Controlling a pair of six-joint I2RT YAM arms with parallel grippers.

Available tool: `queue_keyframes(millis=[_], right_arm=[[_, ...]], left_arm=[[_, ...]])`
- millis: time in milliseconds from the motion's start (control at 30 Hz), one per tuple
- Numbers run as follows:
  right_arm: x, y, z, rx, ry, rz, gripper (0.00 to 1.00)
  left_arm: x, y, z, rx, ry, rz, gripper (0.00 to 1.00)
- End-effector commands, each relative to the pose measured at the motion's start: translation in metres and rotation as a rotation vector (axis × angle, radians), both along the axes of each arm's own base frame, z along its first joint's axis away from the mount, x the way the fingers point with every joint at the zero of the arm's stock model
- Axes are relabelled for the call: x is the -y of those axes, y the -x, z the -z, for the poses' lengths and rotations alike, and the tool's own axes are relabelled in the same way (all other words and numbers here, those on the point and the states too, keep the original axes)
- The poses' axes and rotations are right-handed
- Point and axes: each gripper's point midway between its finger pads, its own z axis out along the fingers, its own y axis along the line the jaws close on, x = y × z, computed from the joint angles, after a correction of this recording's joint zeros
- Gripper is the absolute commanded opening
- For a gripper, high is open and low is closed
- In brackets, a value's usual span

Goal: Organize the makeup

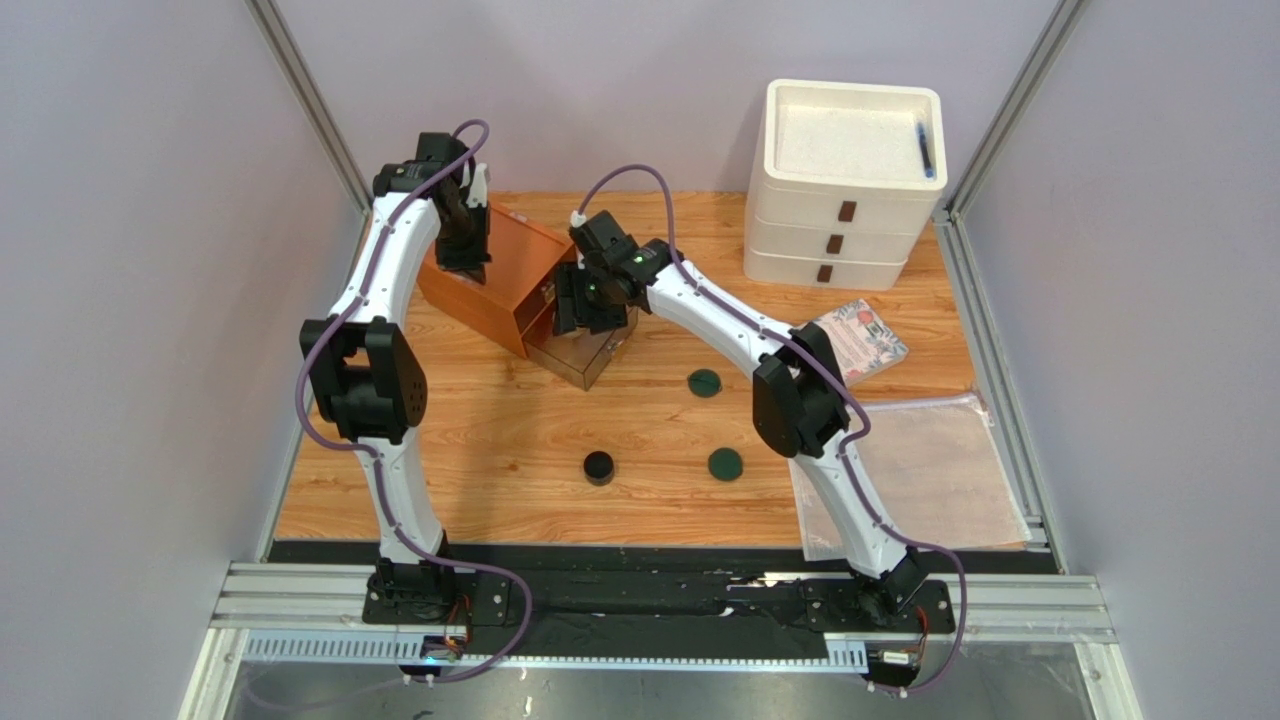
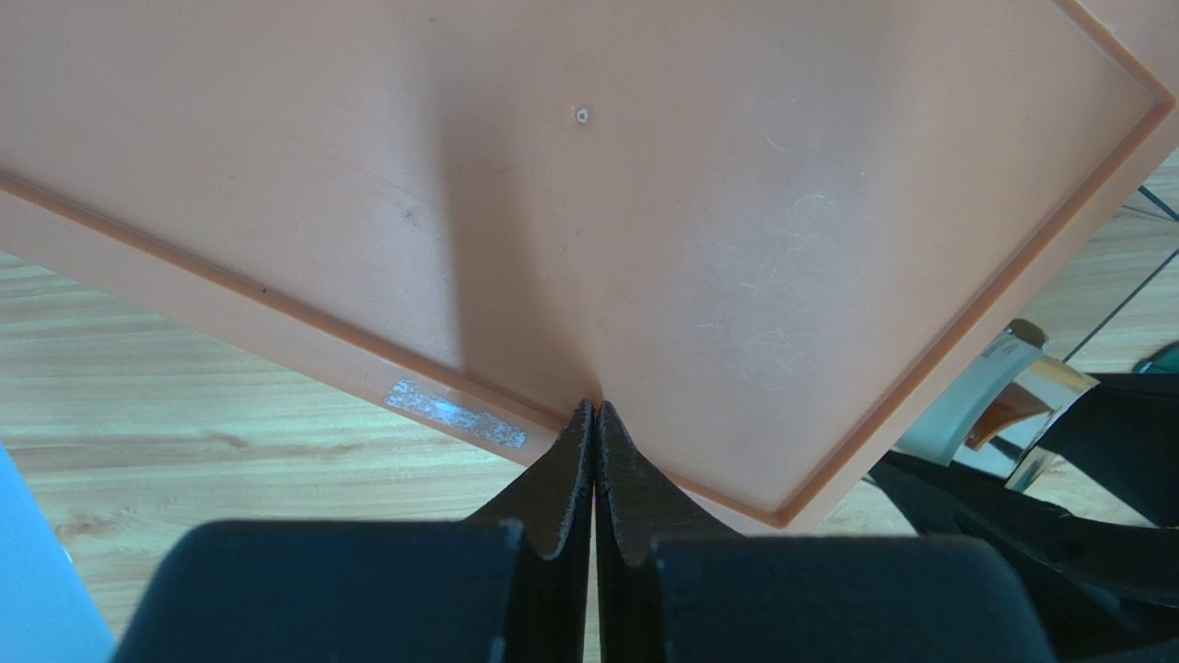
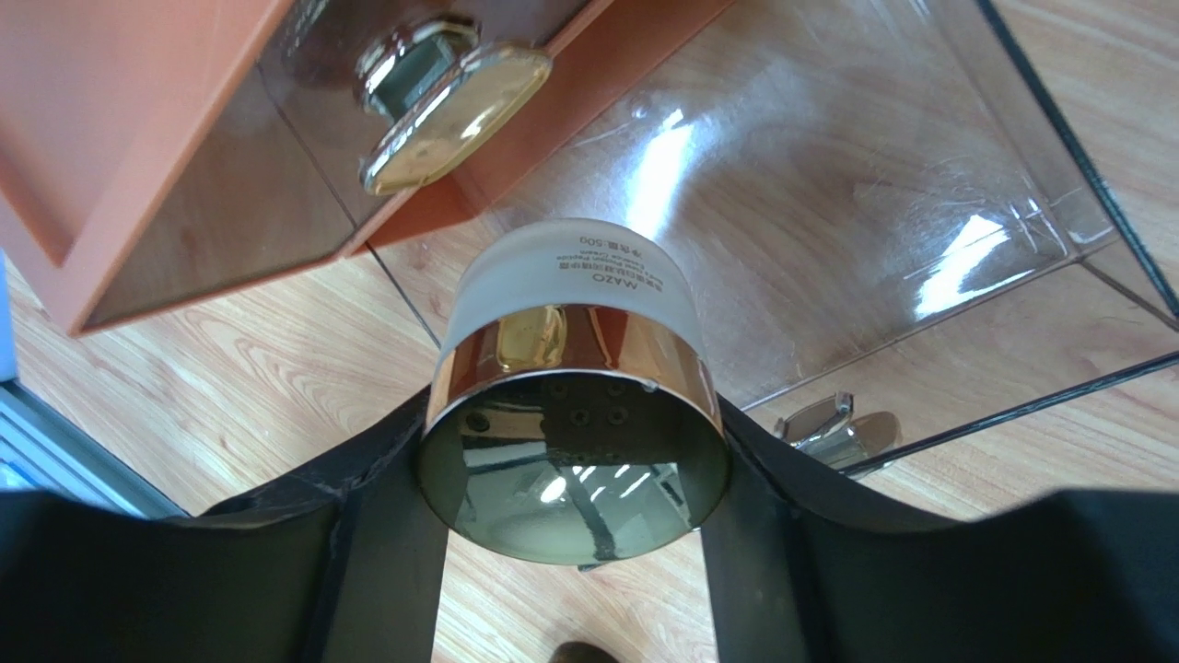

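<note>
Nearest us, our right gripper (image 3: 572,463) pinches the gold-rimmed jar (image 3: 574,332) by its sides at the front of the orange cabinet's (image 1: 484,281) pulled-out clear drawer (image 3: 886,194). Our left gripper (image 2: 595,431), fingers pressed together, touches the cabinet's top.

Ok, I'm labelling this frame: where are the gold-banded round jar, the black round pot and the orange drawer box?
gold-banded round jar (image 3: 568,339): right wrist view, on its gold band.
black round pot (image 1: 600,468): top external view, on its lid.
orange drawer box (image 2: 581,207): left wrist view, on its flat top.
</note>
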Motion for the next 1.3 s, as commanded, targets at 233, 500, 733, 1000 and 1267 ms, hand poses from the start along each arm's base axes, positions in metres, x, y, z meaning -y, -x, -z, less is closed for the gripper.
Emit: queue_keyframes(millis=[233,500,733,1000,1267], right_arm=[[0.000,-0.013,-0.042,0.101,-0.064,0.037,0.75],[0.075,0.004,-0.062,0.196,0.084,0.106,0.76],[0.151,0.034,-0.026,0.150,0.222,0.191,0.75],[0.183,0.057,0.060,-0.020,0.359,0.253,0.75],[0.185,0.048,0.091,-0.067,0.353,0.305,0.75]], left_arm=[[-0.001,0.017,0.005,-0.065,0.006,0.005,0.00],[0.002,0.018,0.004,-0.063,0.021,0.006,0.00],[0.001,0.019,0.004,-0.060,0.014,0.010,0.00],[0.000,0.024,0.007,-0.069,0.009,0.018,0.00],[0.000,0.024,0.006,-0.070,0.010,0.023,0.00]])
